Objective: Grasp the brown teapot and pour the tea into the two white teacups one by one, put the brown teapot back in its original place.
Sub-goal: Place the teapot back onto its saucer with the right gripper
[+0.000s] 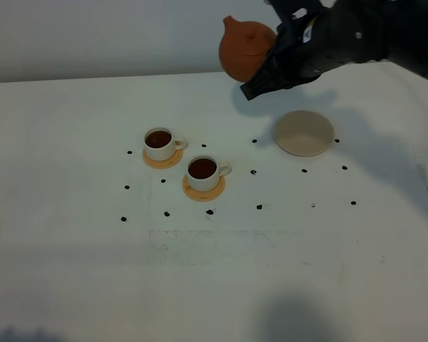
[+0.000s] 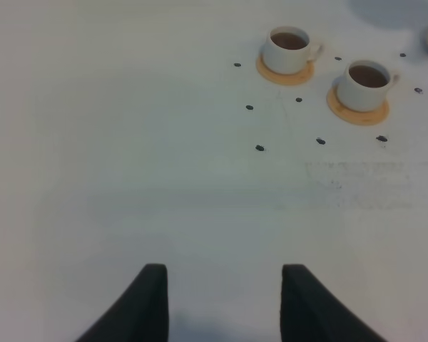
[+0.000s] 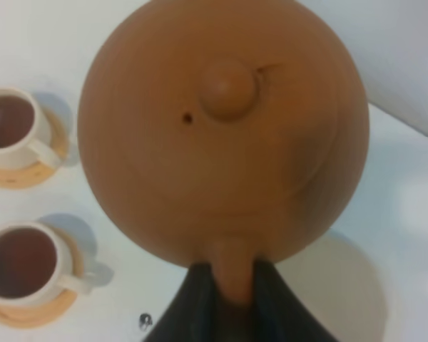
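Tabletop (image 1: 71,271): a white, matte surface is filling nearly the whole high view; its far edge is running along a pale wall, and its near and left portions are lying wide and bare.
Right pincer (image 3: 232,285): its two black fingers are closing tight on the loop handle of the brown teapot (image 1: 246,50), holding it in the air near the far edge, above and behind the saucer.
Brown teapot shape: squat, round, smooth reddish-brown clay, with a small knob on its lid and a tiny vent hole beside the knob; its short spout is pointing up and to the left in the high view.
Saucer (image 1: 304,133): a round, cream, shallow plate is sitting empty on the right half of the tabletop, under the black arm's shadow.
Far teacup (image 1: 159,143): a small white cylinder with a side handle is sitting on a flat orange-tan coaster (image 1: 162,159), holding dark reddish-brown tea (image 1: 158,138).
Near teacup (image 1: 203,173): a matching cup is standing on its own coaster just to the right and nearer, close beside the first but not touching, also holding tea.
Black marks (image 1: 259,207): small dark dots are lying scattered around the cups and saucer.
Left pincer (image 2: 225,303): its two dark fingers are standing apart with nothing between them, hovering over bare tabletop well away from the cups.
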Robot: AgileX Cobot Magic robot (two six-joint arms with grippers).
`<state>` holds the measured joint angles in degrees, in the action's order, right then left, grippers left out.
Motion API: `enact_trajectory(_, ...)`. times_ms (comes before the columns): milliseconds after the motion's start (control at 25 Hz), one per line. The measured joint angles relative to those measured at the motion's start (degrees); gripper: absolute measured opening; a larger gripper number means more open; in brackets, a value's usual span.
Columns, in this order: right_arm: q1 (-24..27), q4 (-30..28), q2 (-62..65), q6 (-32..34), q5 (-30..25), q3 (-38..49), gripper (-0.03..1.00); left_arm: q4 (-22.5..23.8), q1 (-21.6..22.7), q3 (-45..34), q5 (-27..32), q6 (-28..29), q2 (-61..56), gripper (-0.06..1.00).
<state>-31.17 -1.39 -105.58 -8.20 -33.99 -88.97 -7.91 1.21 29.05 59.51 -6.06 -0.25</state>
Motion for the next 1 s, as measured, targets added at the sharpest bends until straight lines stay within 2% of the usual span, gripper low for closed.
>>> enact_trajectory(240, 2.8, 2.9, 5.0, 0.0, 3.5, 8.7, 0.09, 0.0, 0.0, 0.0, 0.0, 0.0, 0.0, 0.43)
enact_trajectory(560, 8.5, 3.2, 5.2, 3.2, 4.4, 17.5, 0.09, 0.0, 0.0, 0.0, 0.0, 0.0, 0.0, 0.43)
enact_trajectory(1000, 9.0, 5.3, -3.1, 4.0, 6.5, 16.6, 0.09, 0.0, 0.0, 0.0, 0.0, 0.0, 0.0, 0.43)
